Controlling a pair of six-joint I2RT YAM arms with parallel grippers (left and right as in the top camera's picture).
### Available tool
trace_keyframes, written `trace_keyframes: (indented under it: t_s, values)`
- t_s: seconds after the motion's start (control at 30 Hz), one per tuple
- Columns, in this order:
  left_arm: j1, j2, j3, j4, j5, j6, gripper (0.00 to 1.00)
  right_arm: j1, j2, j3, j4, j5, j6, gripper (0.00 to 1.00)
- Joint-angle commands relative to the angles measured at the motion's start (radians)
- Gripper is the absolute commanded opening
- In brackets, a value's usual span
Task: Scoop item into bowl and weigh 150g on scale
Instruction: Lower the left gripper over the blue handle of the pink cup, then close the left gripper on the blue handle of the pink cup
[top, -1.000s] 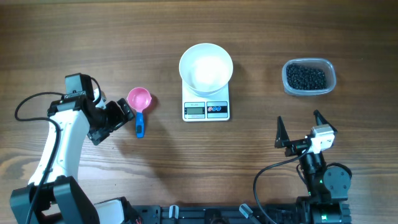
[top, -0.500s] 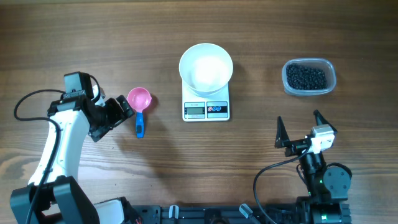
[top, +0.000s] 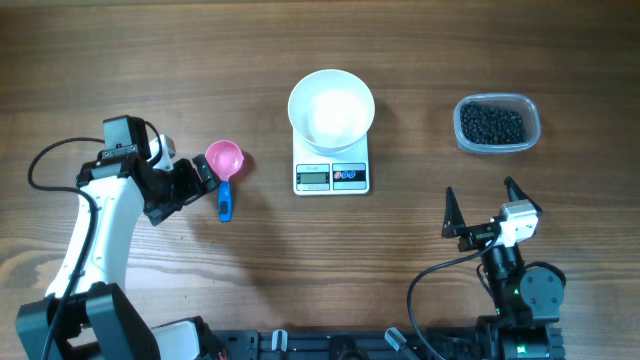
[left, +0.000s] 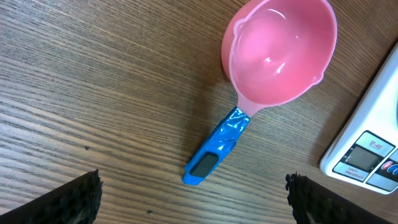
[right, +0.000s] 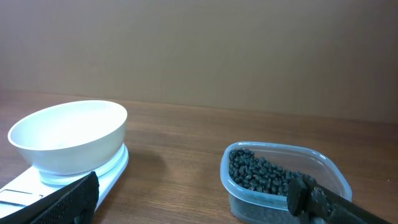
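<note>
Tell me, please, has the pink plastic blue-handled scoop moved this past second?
No. The pink scoop lies just as before, left of the white rectangular scale.

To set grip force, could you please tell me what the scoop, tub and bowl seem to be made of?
Scoop: glossy pink plastic, slightly translucent, with highlights; blue handle likely plastic. Tub: thin clear plastic, pellets visible through its wall. Bowl: smooth opaque white; plastic or ceramic, cannot tell.
</note>
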Motion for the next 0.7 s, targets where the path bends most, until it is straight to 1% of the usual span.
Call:
trace_keyframes:
  t_s: [0.0,0.3,0.53,0.63,0.67]
  values:
    - [0.003,0.016,-0.009,0.0,0.023,0.037,1.0,0.005,-0.006,-0.002,0.003,-0.006,-0.008,1.0]
    - [0.003,0.075,-0.018,0.016,0.023,0.043,1.0,0.005,-0.006,-0.001,0.003,-0.006,-0.008,1.0]
    - [0.003,0.079,-0.018,0.027,0.025,0.048,1.0,0.005,-0.006,-0.002,0.003,-0.006,-0.008,1.0]
    - [0.003,0.079,-0.018,0.027,0.086,0.127,1.0,0.005,-0.006,-0.002,0.003,-0.006,-0.008,1.0]
    - [0.003,0.079,-0.018,0.027,0.093,0.129,1.0,0.005,-0.006,-0.002,0.003,-0.006,-0.008,1.0]
